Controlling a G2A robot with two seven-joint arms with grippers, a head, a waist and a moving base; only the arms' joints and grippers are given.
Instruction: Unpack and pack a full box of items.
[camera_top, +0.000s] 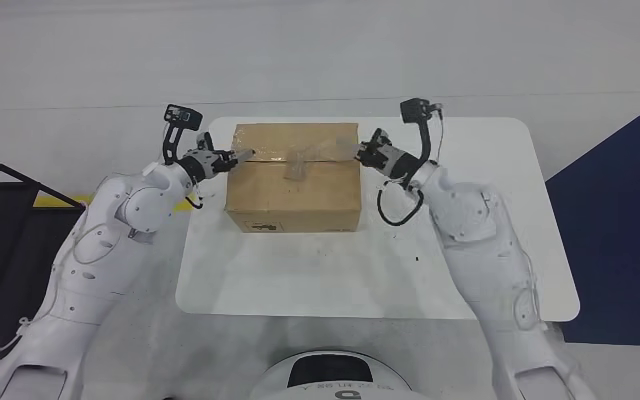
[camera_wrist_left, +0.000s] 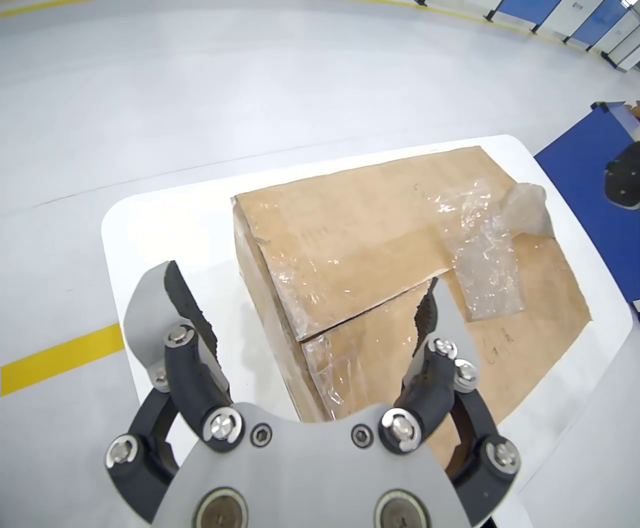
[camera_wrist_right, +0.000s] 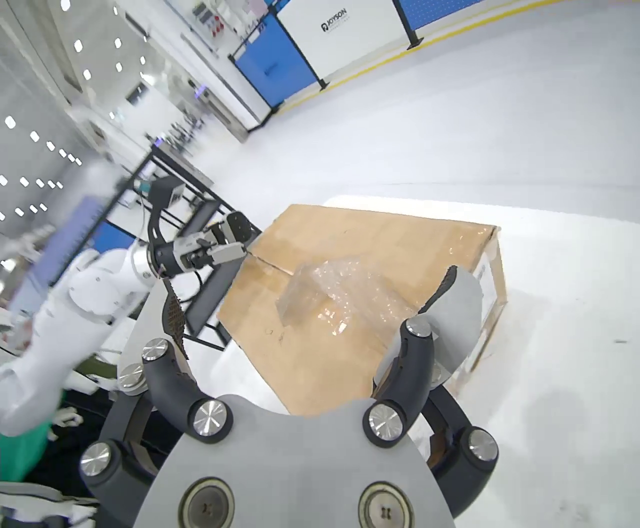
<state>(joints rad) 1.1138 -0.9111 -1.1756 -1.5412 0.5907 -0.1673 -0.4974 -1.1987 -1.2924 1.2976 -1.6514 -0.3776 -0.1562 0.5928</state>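
The left gripper (camera_wrist_left: 300, 295), jaws wide apart, straddles the box's (camera_top: 293, 190) left top edge; the right gripper (camera_wrist_right: 310, 287), likewise spread, hangs at its right edge. The closed box sits near the table's (camera_top: 470, 270) far edge.

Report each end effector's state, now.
Left end effector: open, holding nothing, at one end of the brown cardboard box.
Right end effector: open, holding nothing, at the other end of the box.

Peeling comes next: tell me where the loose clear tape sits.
In the top view the clear tape lies crumpled on top of the box, at its middle seam, between the left claw and the right claw.
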